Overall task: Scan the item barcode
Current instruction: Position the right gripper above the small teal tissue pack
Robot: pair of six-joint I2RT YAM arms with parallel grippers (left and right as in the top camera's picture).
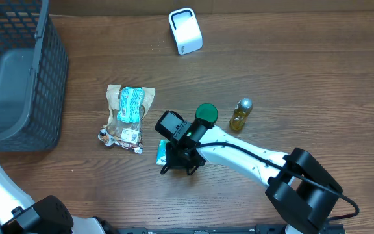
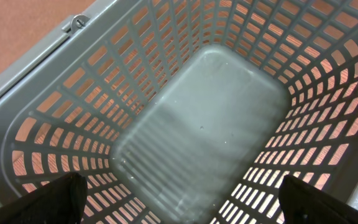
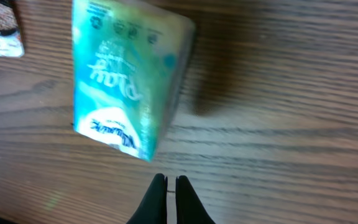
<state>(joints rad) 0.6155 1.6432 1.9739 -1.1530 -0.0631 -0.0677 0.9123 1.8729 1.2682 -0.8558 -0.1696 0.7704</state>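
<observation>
A teal tissue packet (image 3: 126, 81) lies flat on the wooden table, just ahead and left of my right gripper (image 3: 171, 180). That gripper is shut with nothing between its fingers. From overhead the packet (image 1: 162, 151) is mostly hidden under the right gripper (image 1: 176, 162). The white barcode scanner (image 1: 185, 30) stands at the far edge of the table. My left gripper (image 2: 185, 205) hangs open over the grey basket (image 2: 204, 124), empty, with one dark fingertip (image 2: 48, 199) in each lower corner of the left wrist view.
A brown and teal snack bag (image 1: 127, 117) lies left of the right gripper. A green-lidded container (image 1: 206, 113) and a small yellow bottle (image 1: 241, 114) stand just behind the right arm. The grey mesh basket (image 1: 18, 78) fills the far left.
</observation>
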